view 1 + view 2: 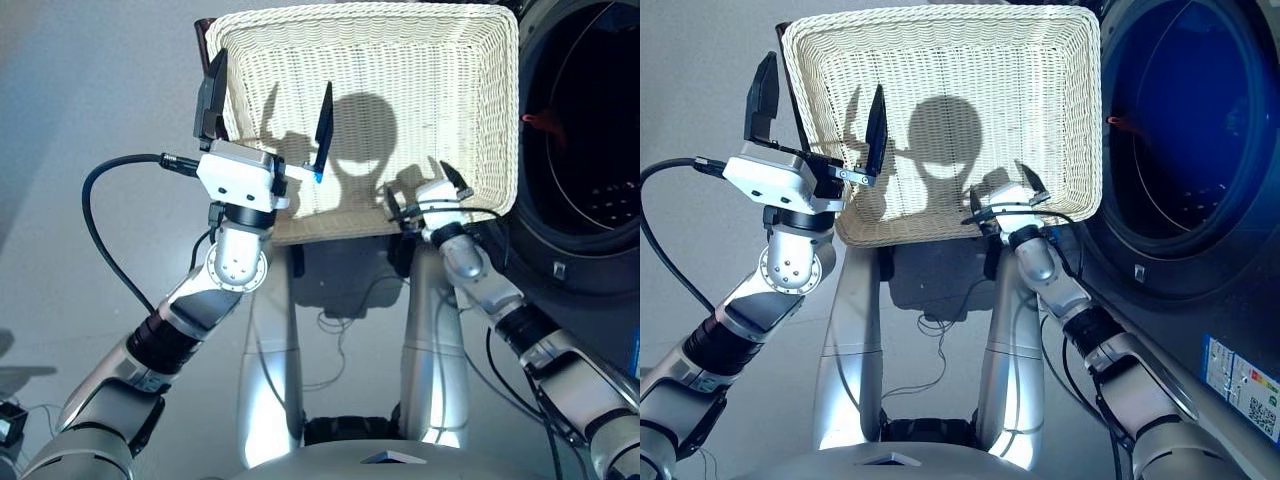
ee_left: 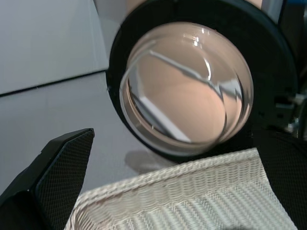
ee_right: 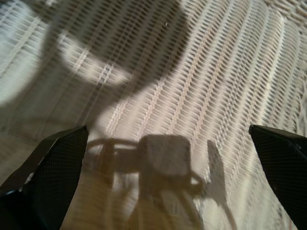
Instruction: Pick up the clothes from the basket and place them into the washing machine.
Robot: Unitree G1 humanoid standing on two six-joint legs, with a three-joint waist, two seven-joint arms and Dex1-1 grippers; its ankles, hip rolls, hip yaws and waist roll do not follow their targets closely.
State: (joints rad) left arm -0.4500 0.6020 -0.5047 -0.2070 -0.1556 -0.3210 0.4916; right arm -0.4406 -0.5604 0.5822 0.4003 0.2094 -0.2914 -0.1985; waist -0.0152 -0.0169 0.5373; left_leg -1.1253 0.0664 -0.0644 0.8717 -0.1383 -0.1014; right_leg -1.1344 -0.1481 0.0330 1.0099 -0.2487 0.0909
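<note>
Hovering over the basket's [image 1: 470, 60] near edge, both grippers, left [image 1: 268, 110] and right [image 1: 1002, 197], had fingers spread and held nothing; a coral-red garment [image 1: 540, 122] showed at the washing machine's [image 1: 1200, 250] opening.

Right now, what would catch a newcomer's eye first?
The basket fills the middle and holds no clothes, only shadows. Both open grippers, left and right, sit at its near edge. To the right gapes the washing machine, with a scrap of red at the drum's rim.
</note>
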